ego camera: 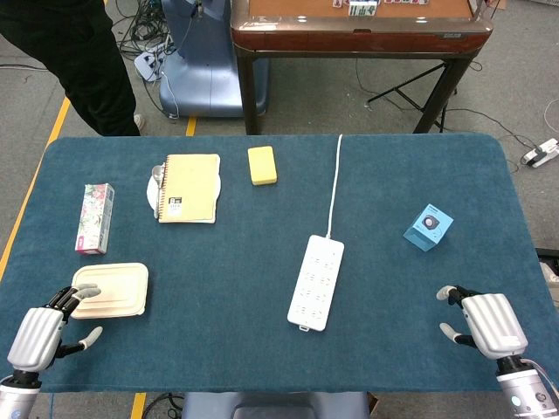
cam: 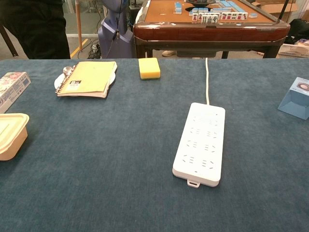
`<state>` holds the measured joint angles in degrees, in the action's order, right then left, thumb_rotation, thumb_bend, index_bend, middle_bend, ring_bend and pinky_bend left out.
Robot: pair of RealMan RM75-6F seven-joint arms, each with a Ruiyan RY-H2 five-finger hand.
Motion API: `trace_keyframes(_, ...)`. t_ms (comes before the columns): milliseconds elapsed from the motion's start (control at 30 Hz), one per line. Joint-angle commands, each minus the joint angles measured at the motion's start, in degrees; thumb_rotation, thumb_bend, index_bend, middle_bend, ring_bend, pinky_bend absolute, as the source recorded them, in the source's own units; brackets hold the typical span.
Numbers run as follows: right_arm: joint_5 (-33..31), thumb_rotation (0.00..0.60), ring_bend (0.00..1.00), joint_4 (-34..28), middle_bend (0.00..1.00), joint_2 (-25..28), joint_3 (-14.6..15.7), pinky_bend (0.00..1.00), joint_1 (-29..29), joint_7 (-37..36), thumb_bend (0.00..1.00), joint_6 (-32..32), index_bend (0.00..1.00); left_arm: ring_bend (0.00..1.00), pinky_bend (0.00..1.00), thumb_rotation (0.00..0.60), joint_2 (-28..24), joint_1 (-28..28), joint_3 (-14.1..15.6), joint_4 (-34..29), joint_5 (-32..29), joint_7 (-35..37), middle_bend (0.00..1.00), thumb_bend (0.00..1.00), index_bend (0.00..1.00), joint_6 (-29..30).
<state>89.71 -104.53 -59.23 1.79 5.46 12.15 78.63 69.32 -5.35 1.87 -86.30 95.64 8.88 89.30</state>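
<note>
Takeout box (ego camera: 110, 290), beige and lidded, lies at the near left of your blue desk (ego camera: 227, 262), with your left hand (ego camera: 39, 336) just beside its left end, fingers (ego camera: 86, 294) apart and holding nothing; the fingertips hover well above the box. Behind it lies a flowered carton (ego camera: 94, 217), then a yellow spiral notebook (ego camera: 189, 188) resting on a white plate (ego camera: 152, 194) with a spoon (ego camera: 157, 177), and a yellow sponge (ego camera: 262, 165) further back. At centre, a white power strip (ego camera: 316, 281) trails its cord (ego camera: 334, 183) to the far edge. A small blue box (ego camera: 428, 227) stands tilted to the right, well apart from your right hand (ego camera: 489, 323), whose fingers are likewise spread and empty near the front edge. Judged from here, a sideways nudge from your left hand, once lowered, could slide the light box rather than grip it, or pop its lid.
</note>
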Motion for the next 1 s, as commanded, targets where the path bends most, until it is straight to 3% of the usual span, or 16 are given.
trace_keyframes(33, 0.13, 0.600, 0.59, 0.04, 0.49, -0.23, 0.15, 0.74, 0.04, 0.24, 0.16, -0.18, 0.41, 0.26, 0.60, 0.600, -0.21, 0.12, -0.08, -0.15, 0.09, 0.30, 0.28, 0.23, 0.35, 0.43)
trace_keyframes(333, -0.29, 0.600, 0.62, 1.40, 0.50, -2.43, -1.22, 0.74, 1.58, 0.64, 0.18, -1.29, 0.41, 0.26, 0.60, 0.600, -0.63, 0.23, -0.11, -0.40, -0.26, 0.96, 0.28, 0.23, 0.35, 0.51)
trace_keyframes(600, -4.34, 0.600, 0.99, -0.59, 0.89, -5.29, -6.19, 1.00, 8.74, 9.54, 0.49, -8.58, 0.35, 0.26, 0.60, 0.600, -0.85, 0.20, -0.04, -0.56, 0.00, 1.38, 0.28, 0.23, 0.35, 0.66)
trace_keyframes(700, -8.11, 0.600, 1.00, -1.18, 0.98, -7.56, -8.56, 1.00, 12.17, 14.47, 0.66, -12.00, 0.35, 0.26, 0.60, 0.600, -0.69, 0.27, 0.19, -0.49, 0.15, 1.27, 0.28, 0.23, 0.35, 0.56)
trace_keyframes(867, -15.93, 0.600, 1.00, 0.48, 1.00, -12.87, -11.75, 1.00, 18.07, 22.01, 0.93, -17.21, 0.35, 0.26, 0.60, 0.600, -0.42, 0.26, 0.44, -0.31, 0.47, 0.65, 0.28, 0.23, 0.35, 0.44)
trace_keyframes(1000, -21.05, 0.600, 1.00, 3.03, 1.00, -17.44, -12.94, 1.00, 22.00, 26.17, 1.00, -19.79, 0.35, 0.26, 0.60, 0.600, -0.64, 0.37, 0.33, -0.40, 0.27, 1.24, 0.28, 0.23, 0.35, 0.69)
